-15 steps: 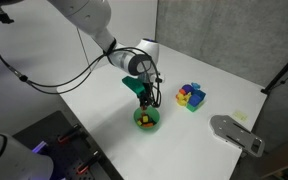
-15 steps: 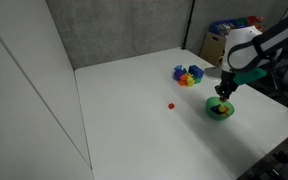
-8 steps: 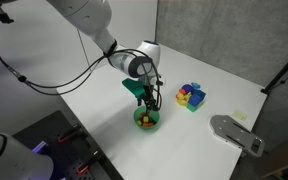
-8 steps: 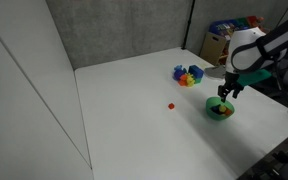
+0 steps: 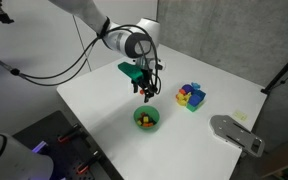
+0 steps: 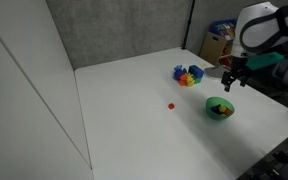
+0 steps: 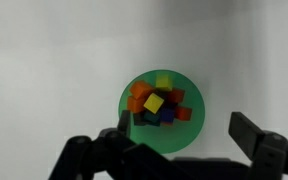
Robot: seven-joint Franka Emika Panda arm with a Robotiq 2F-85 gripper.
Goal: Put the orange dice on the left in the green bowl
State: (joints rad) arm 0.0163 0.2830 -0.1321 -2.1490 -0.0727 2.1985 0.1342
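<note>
The claw (image 5: 147, 96) is hanging in the air above the green bowl (image 5: 137, 120), clear of its rim, in both exterior views. In the wrist view the claw (image 7: 179, 122) is showing its fingers (image 7: 248, 131) spread wide with nothing between them, the green bowl (image 7: 191, 86) lying directly beneath. The bowl is holding a heap of small cubes, a yellow cube (image 7: 155, 102) sitting on top among orange, red and purple ones. The orange dice (image 6: 171, 104) is lying alone on the white bench (image 6: 134, 120) in an exterior view, well apart from the green bowl (image 6: 210, 103) and from the claw (image 6: 227, 87). A cluster of coloured blocks (image 6: 188, 76) is sitting farther back on the bench. A grey device (image 5: 236, 133) is resting near the bench's edge.
</note>
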